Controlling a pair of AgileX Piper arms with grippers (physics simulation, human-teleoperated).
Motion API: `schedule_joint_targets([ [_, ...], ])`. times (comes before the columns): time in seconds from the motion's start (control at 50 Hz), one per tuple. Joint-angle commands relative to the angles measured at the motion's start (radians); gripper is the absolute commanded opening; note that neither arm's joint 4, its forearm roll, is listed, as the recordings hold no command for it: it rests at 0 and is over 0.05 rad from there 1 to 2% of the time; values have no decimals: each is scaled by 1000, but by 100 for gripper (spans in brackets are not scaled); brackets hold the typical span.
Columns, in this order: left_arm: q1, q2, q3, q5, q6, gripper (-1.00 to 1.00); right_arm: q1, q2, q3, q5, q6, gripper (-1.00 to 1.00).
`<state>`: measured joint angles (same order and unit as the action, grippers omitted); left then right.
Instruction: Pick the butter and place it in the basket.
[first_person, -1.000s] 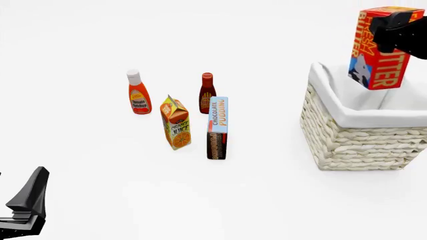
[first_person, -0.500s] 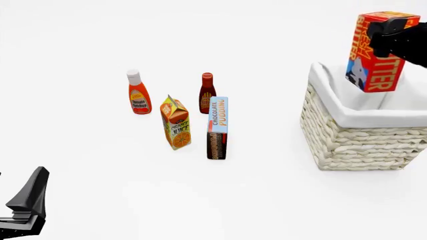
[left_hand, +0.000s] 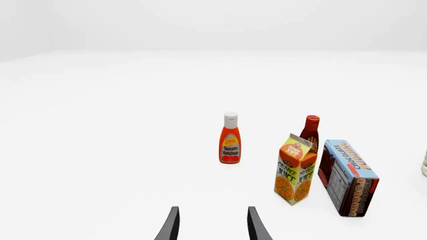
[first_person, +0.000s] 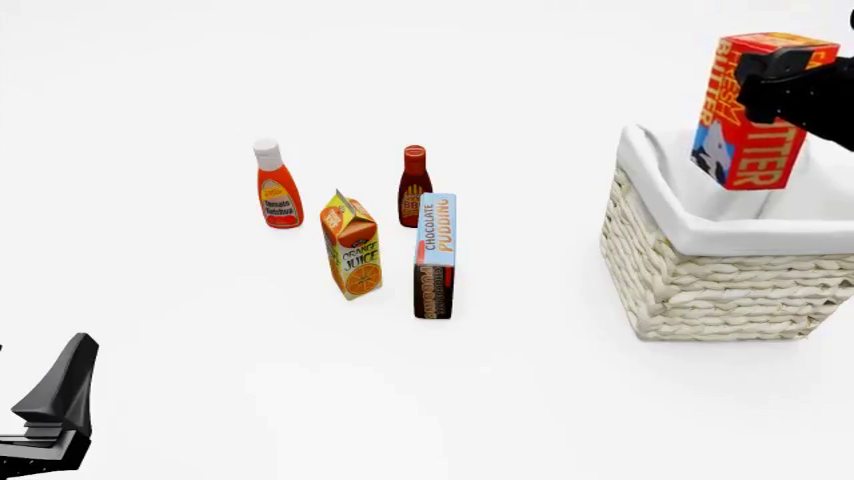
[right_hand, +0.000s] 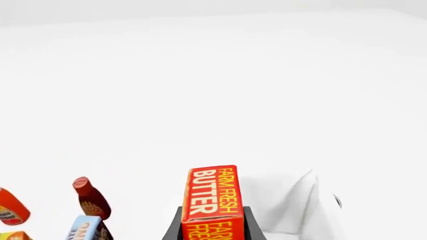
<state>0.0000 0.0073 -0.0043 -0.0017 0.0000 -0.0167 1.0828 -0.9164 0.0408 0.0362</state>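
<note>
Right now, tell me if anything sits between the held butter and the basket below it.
Nothing visible does. The right hand holds the butter above the basket, whose lined opening shows no objects inside. The ketchup, dark sauce bottle, juice carton and pudding box all stand well off to the left on the table.

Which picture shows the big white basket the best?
The front view. There most of the basket shows, woven sides and white cloth rim, with the butter held above it by the right gripper. The right wrist view shows only a bit of its white cloth. The left wrist view catches only a sliver at the edge.
</note>
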Motion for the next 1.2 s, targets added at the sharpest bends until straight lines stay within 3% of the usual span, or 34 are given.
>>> schedule_joint_targets([
  [0.02, 0, 0, 0, 0, 0, 100, -12, -7, 7, -36, 26, -100],
  [1.2, 0, 0, 0, 0, 0, 100, -36, 70, 60, -159, 50, -100],
])
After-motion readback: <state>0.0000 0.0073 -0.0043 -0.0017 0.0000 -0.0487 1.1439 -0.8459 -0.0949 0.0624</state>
